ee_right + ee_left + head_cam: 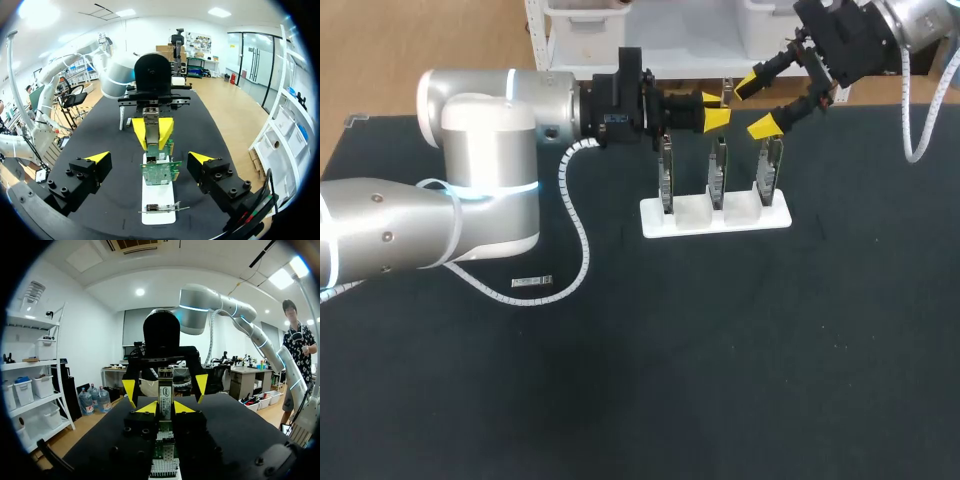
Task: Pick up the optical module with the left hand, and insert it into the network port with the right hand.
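Left pincer (715,110), in from the left side in the head view, sits over the tops of three circuit boards (718,172) that stand upright in a white stand (695,222) on the dark table (740,350). From up here I can't really make out what's between its tips. Right pincer (757,104) faces it from the far right corner, fingers spread apart with nothing in them. There's also a small metal piece (532,284) lying flat on the table by the left arm's cable, well apart from the stand. The left wrist view clears it up: the yellow tips are clamped on a slim silver module (165,392), one from each side. It stands upright between them, with the right pincer wide open just beyond. In the right wrist view, its own fingers are far apart on either side of the boards, and the left pincer holds the module just past the far board.
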